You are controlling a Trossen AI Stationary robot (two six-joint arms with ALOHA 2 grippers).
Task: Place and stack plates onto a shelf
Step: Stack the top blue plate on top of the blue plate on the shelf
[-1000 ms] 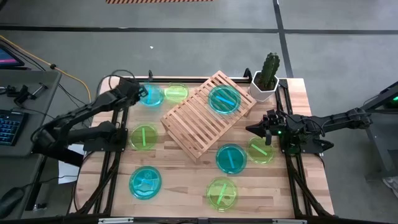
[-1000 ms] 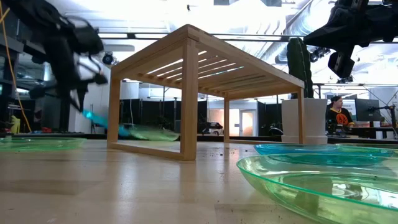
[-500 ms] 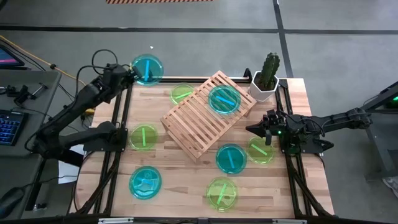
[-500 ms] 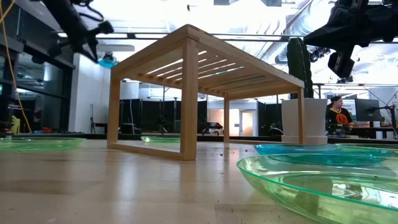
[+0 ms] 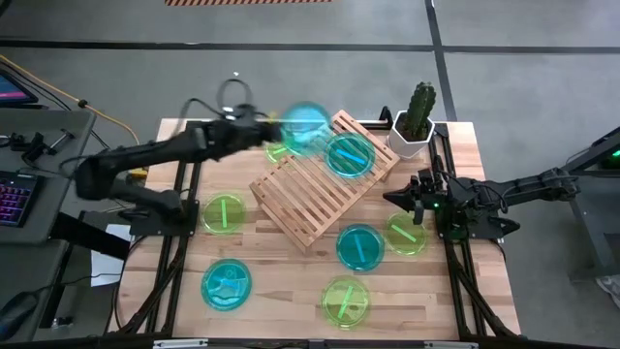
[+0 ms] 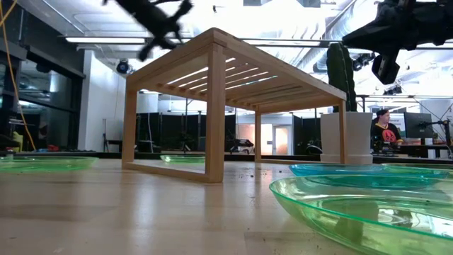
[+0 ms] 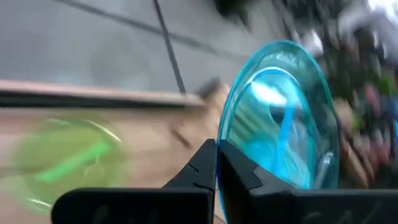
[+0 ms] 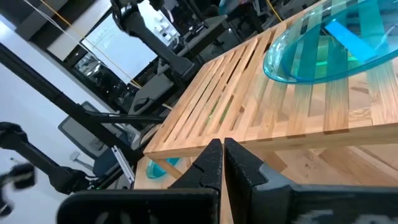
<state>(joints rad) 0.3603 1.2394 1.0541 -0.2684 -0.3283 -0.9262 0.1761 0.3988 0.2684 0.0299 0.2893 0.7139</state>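
Note:
My left gripper (image 5: 279, 133) is shut on a teal-blue plate (image 5: 307, 126) in the air over the far-left corner of the wooden slatted shelf (image 5: 305, 199). Another teal plate (image 5: 349, 155) lies on the shelf top. A green plate (image 5: 279, 150) rests on the table under the left arm. More plates lie flat on the table: green (image 5: 225, 213), teal (image 5: 226, 285), teal (image 5: 359, 246), green (image 5: 345, 300), green (image 5: 405, 234). My right gripper (image 5: 392, 202) is shut on nothing and hovers right of the shelf. My left gripper pinches the teal plate by its rim (image 7: 222, 142) between the two fingers (image 7: 205, 165). It reaches in from the table's left side. The plate is lifted clear of table and shelf, and the rest of it juts out beyond the fingertips.
A potted cactus (image 5: 415, 121) stands at the table's far right corner, close behind the shelf. The shelf sits diagonally in the middle of the table. Black frame rails (image 5: 184, 194) run along both sides. A desk with a keyboard (image 5: 15, 199) lies off the left edge.
My left gripper has lifted the teal plate up from the far-left part of the table. It has then swung fast toward the table's right, and the plate is now over the shelf's far corner. The green plate beside it has stayed on the table.

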